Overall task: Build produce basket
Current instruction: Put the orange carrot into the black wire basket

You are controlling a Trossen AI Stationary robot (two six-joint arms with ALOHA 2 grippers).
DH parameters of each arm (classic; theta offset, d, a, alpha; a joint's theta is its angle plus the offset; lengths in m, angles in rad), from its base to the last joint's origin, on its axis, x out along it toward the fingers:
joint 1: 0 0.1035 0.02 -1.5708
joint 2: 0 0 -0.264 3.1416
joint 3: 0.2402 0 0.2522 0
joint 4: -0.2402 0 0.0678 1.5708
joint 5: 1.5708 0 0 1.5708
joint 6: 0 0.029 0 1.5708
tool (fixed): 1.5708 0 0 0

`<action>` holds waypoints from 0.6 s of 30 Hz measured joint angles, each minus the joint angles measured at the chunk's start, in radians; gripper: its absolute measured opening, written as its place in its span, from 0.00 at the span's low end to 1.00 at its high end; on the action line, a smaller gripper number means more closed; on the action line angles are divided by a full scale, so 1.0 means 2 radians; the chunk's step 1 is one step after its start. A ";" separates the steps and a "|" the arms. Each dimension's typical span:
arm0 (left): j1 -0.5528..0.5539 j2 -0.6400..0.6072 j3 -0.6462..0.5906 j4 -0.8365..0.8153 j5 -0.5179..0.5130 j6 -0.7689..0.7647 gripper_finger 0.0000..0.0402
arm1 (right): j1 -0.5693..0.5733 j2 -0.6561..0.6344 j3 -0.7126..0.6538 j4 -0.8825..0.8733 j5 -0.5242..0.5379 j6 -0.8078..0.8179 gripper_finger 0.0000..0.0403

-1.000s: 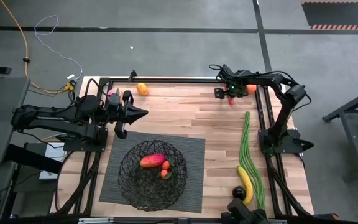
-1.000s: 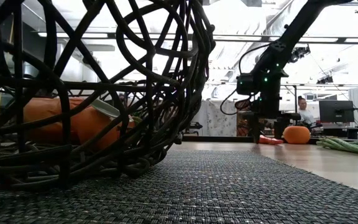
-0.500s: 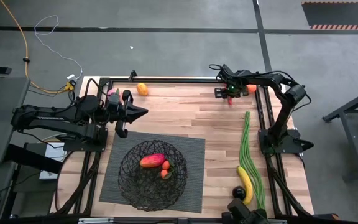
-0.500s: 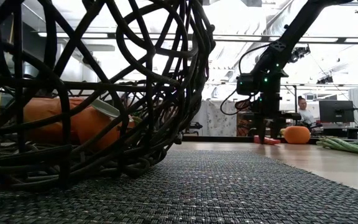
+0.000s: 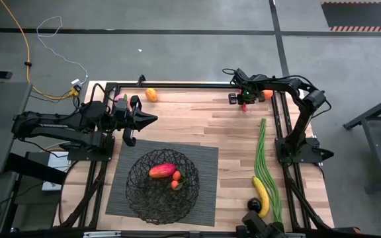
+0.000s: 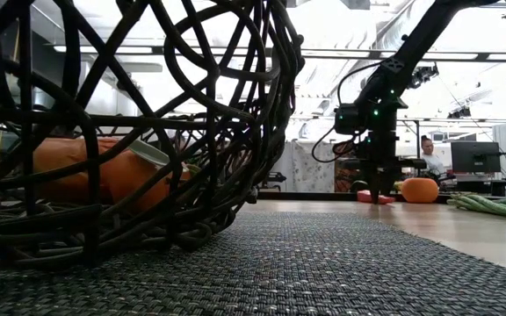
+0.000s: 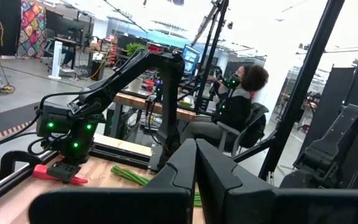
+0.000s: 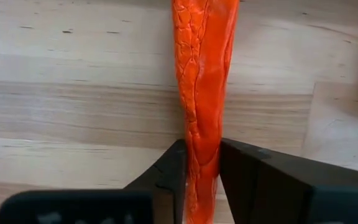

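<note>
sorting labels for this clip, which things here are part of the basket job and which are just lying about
Part of the job:
- basket, holding a peach
- red pepper, right gripper shut on it
- orange
- green beans
- banana

Just lying about:
- ribbed mat
- left gripper, shut and waiting

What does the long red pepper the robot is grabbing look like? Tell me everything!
The red pepper is long, thin and bright orange-red, with wrinkly, vein-like lines on its shiny skin, like a toy chilli. It lies flat on the light wooden table, at the far edge on the right arm's side, beside an orange. The right gripper has come down over it, and its two dark fingers press against its sides. Nothing else touches it.
</note>
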 joint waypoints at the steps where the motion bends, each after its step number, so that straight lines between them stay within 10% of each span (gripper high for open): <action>1: 0.000 0.000 0.000 0.000 0.000 0.000 0.00 | 0.000 0.000 0.000 0.000 0.000 0.000 0.14; 18: 0.000 0.000 0.000 0.000 0.000 0.001 0.00 | 0.028 -0.123 -0.001 0.011 0.003 -0.072 0.11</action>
